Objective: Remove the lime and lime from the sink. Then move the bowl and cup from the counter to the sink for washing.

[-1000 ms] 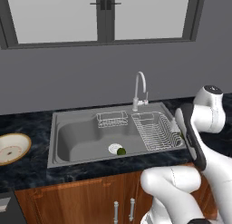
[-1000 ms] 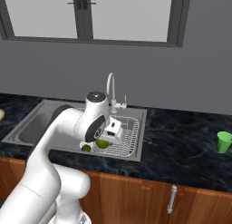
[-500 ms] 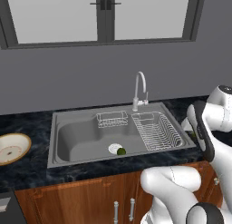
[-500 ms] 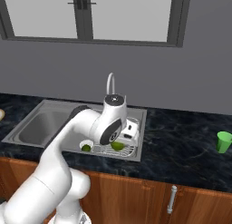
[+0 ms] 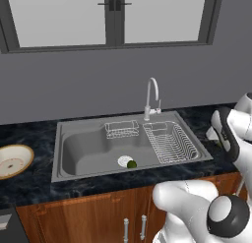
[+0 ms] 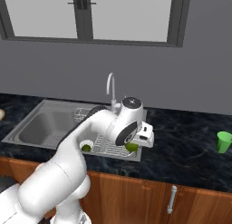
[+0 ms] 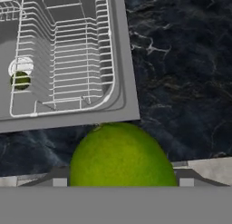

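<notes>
Two limes are the first business, and one is already out of the basin; taking the sink (image 5: 74, 153) as landmark and working downward in size, the counter (image 6: 190, 146) runs past its right rim, the bowl (image 5: 14, 161) sits on the stone well to its left, the cup (image 6: 223, 142) stands far to its right, and the gripper (image 6: 134, 146) hangs just beyond its right front corner, above the dark stone; its jaws are closed on the brighter lime (image 7: 122, 157), which bulges large at the bottom of the hand view with the counter beneath it; the darker lime (image 5: 132, 164) lies on the sink floor, touching the white drain (image 5: 125, 161). My reading: the step in hand is carrying the first lime off to the counter; the next move calls for lowering it onto bare stone clear of the sink's rim, letting go gently so it does not roll, then returning for the darker fruit. Compared with a second ago, the hand has swung from over the wire rack (image 5: 170, 141) rightward, past the sink's edge; the bowl, cup and darker lime have not shifted.
</notes>
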